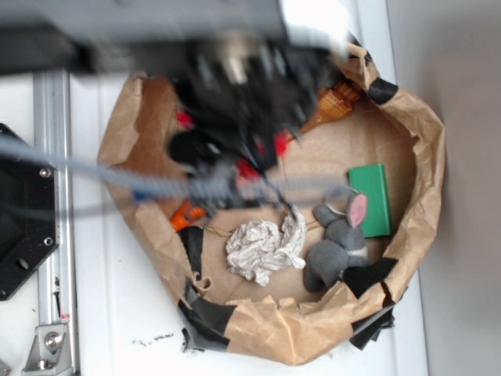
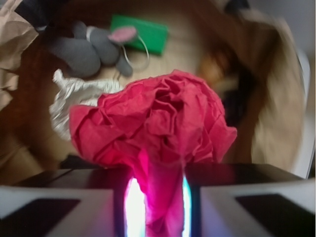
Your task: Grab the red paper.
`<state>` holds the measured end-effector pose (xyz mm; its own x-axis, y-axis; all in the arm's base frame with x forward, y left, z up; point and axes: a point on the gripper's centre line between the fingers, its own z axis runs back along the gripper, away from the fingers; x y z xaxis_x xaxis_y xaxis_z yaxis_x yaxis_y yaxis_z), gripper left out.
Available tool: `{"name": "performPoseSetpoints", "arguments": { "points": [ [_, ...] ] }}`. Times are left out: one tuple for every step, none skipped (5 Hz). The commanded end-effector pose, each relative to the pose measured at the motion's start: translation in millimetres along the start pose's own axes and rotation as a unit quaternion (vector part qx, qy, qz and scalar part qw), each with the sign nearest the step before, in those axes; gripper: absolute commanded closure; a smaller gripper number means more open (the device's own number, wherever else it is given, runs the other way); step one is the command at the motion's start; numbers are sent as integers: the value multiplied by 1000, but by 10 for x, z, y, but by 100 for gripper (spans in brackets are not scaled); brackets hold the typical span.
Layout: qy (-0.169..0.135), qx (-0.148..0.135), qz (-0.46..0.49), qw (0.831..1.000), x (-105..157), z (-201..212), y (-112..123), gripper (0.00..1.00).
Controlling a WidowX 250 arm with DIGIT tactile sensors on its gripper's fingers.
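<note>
From the wrist camera: the white paper wad (image 2: pixel 74 101) and grey toy mouse (image 2: pixel 91 49) lie beyond the gripper (image 2: pixel 159 197) to its left, on the floor of the brown paper bag (image 2: pixel 19 34). At centre, the gripper's jaws pinch a fold of the red paper (image 2: pixel 158 123), which bulges just ahead of them. A green block (image 2: pixel 140 32) sits farther beyond.

The exterior view is bright and even, with the white desk (image 1: pixel 117 313) washed out; the arm (image 1: pixel 235 94) is smeared by blur; in the wrist view the red paper (image 2: pixel 153 123) glows translucent, with fairly sharp edges.
</note>
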<state>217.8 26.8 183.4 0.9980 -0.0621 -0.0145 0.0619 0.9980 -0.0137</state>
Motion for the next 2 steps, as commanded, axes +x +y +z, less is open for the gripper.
{"name": "performPoseSetpoints", "arguments": {
  "points": [
    [-29, 26, 103, 994, 23, 333, 63, 100],
    [-26, 25, 105, 994, 166, 242, 84, 100]
  ]
}}
